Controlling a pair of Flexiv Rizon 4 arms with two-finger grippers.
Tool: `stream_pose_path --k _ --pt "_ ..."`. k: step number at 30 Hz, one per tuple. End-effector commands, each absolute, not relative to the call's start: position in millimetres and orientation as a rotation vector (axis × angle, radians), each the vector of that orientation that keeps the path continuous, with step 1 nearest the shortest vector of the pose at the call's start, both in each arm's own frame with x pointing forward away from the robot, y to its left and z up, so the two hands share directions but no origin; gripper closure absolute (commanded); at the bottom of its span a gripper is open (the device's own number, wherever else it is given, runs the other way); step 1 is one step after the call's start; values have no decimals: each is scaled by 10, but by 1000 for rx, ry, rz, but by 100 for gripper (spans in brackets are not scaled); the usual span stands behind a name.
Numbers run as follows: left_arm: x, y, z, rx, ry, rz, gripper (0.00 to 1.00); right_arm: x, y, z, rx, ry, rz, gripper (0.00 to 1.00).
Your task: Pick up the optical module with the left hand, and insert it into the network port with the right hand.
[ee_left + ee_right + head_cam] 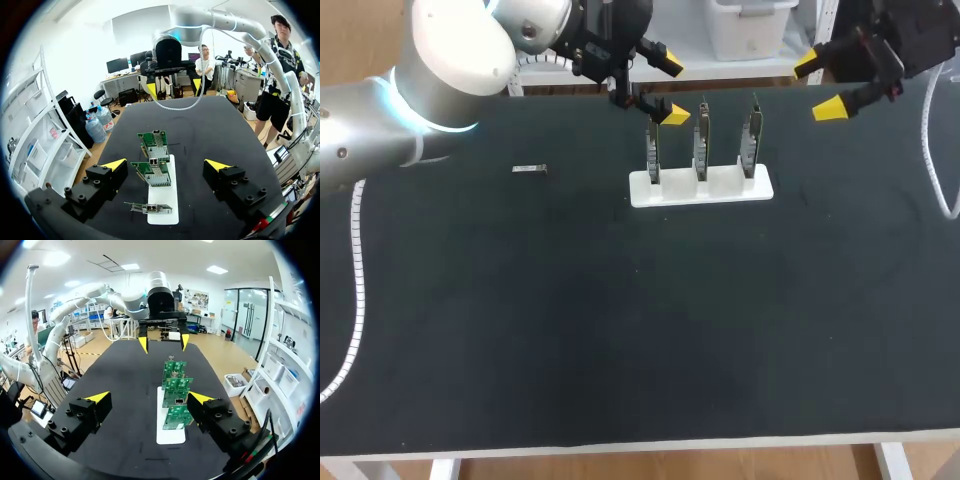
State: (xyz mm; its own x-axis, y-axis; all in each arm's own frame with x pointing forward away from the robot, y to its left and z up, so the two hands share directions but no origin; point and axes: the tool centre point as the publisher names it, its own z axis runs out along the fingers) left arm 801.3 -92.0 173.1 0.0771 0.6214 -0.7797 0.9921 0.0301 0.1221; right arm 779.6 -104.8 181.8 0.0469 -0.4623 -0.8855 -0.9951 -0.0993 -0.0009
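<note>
Edges: the dark tabletop (620, 340) ends in a pale strip along its near side. Its far edge runs just behind my two grippers.
Open room: a broad stretch of flat black surface spans the width between the near strip and the white holder (700, 187). There is more of it to the right of the holder.
Left gripper (670, 90): it hangs over the far edge with its yellow-tipped fingers spread wide apart. The nearer tip is just beside the top of the leftmost card. In my left wrist view it (166, 165) looks along the row of cards, with the holder (165, 200) under and ahead of it.
Right gripper (818, 87): it is up at the far right corner, well apart from the holder, with its fingers splayed open too. Its own view (149, 397) faces the card row end-on.
Optical module (529, 169): a small, slim, silvery-grey bar. It lies flat on the tabletop, alone, well to the left of the holder and untouched by either gripper.
Network cards (701, 140): three thin green boards stand upright on edge in a row, one per slot. Each carries a dull metal port cage (154, 162).
Holder: a low, white, matte rectangular block.
Surface: a black, non-glossy mat — the cards and module stand out sharply against it.
Cable (355, 290): a white, spiral-wrapped line trails from my left arm over the table's left margin.
</note>
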Motion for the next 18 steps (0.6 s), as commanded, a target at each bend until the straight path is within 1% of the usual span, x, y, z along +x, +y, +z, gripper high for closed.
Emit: stream_pose_path --k 1,18 --pt "8008 -923 1738 1668 1626 -680 0 7884 -1030 1807 -1672 1481 1014 0" --pt "8008 -923 1738 1668 1626 -680 0 7872 -1059 1795 -1686 1512 995 0"
